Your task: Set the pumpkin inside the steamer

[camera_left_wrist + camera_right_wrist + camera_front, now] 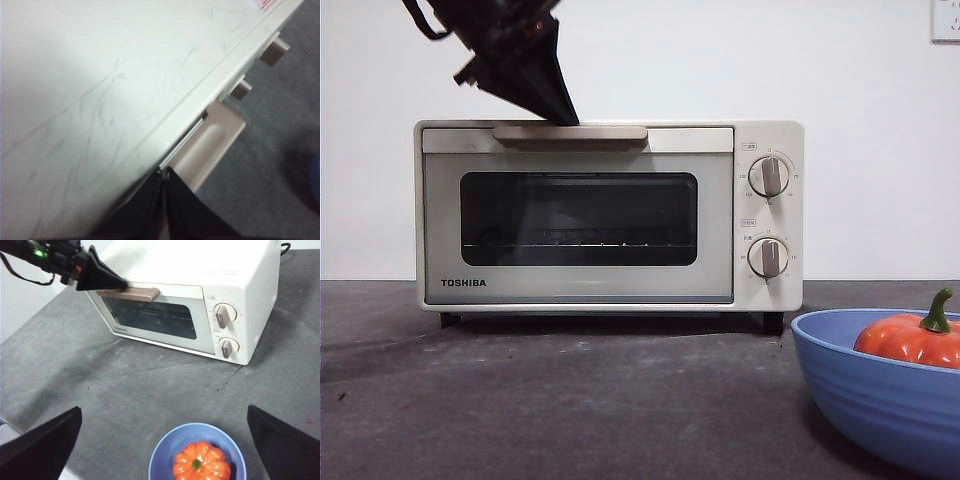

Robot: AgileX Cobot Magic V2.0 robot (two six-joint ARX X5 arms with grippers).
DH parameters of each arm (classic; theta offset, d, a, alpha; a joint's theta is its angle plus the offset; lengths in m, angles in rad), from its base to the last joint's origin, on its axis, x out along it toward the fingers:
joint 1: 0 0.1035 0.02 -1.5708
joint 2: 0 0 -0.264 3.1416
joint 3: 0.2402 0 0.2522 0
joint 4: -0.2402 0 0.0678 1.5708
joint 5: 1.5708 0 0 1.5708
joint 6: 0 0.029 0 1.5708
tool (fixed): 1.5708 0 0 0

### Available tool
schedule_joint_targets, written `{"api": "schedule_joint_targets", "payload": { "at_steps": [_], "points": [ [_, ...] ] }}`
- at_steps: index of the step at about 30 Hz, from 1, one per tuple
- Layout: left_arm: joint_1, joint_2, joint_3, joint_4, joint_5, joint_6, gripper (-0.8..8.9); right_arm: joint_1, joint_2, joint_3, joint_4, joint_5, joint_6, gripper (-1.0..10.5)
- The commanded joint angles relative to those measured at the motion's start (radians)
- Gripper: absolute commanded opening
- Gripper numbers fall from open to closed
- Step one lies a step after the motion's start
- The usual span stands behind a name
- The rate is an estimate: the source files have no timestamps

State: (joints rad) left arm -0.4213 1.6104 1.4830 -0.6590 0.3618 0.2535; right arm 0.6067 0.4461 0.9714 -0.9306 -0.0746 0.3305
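Observation:
The cream-white steamer [610,215] stands at the back of the table with its glass door closed. My left gripper [164,172] is shut, its tips together at the door's top edge, just behind the middle of the beige handle [210,145]. In the front view the left gripper [565,115] comes down from the upper left onto the handle [570,132]. The orange pumpkin [201,465] with a green stem sits in a blue bowl [162,455]. My right gripper [164,409] hangs open above that bowl, holding nothing. It does not show in the front view.
The blue ribbed bowl [870,385] stands near the front right, in front of the steamer's two knobs [768,176]. Grey tabletop [125,385] lies between bowl and steamer. A black cable [285,247] runs behind the steamer.

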Motion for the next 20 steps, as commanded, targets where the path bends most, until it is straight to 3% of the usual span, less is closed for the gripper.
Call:
{"api": "schedule_joint_targets", "payload": {
  "at_steps": [1,20],
  "points": [
    [-0.008,0.027,0.026,-0.005,-0.03,0.023,0.14,0.004,0.002,0.011,0.011,0.005,0.01,5.8],
    [-0.082,0.032,0.024,-0.219,-0.084,0.028,0.14,0.004,0.002,0.011,0.01,0.023,0.01,5.8]
  ]
}}
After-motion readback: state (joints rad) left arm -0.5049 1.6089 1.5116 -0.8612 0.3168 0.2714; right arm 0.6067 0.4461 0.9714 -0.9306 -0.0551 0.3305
